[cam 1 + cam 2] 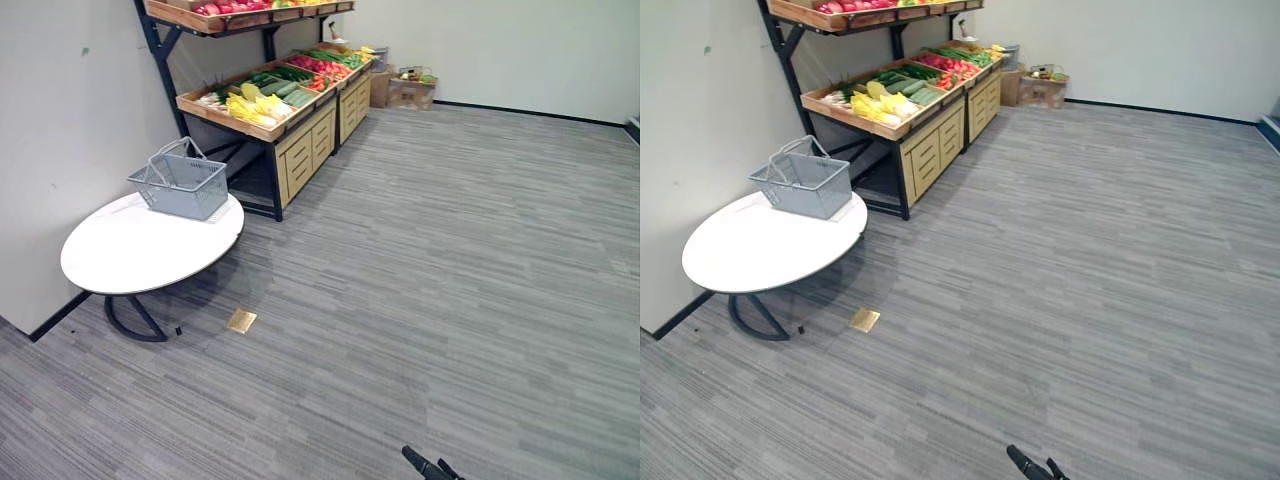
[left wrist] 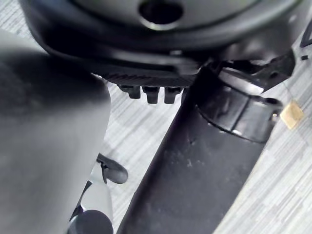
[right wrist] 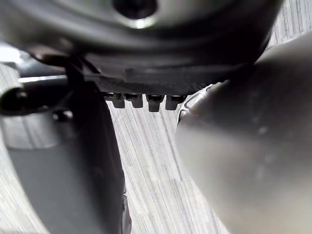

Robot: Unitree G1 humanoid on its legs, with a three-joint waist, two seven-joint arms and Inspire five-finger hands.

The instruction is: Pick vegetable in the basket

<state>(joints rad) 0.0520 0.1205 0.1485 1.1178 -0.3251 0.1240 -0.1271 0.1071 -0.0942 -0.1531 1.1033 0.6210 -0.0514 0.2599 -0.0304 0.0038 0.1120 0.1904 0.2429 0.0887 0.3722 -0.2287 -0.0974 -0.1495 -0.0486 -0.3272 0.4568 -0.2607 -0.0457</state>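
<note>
The left robot hand (image 2: 151, 58) hangs low over the floor (image 1: 450, 280), fingers relaxed and holding nothing. The right robot hand (image 3: 146, 73) hangs likewise, loose and with nothing in it. Both are well apart from everything the task needs.

Further out on the left stands a white oval worktop (image 1: 130, 260), with the grey wire basket (image 1: 182, 185) on its far edge, handles up; I see nothing in it. Just beyond it, along the left wall, is the wooden stand (image 1: 300, 140), where the vegetables lie: yellow ones (image 1: 250, 105) nearest, green ones (image 1: 280, 85) behind, red ones (image 1: 318, 68) farther still.

The step in hand looks like the approach. It would go best by walking up to the stand's near end, between basket and trays, so the carry is short. The yellow ones at the near corner seem the easiest reach; the robot hand should come down from above, clear of the tray's wooden lip.

No writing can be read.
</note>
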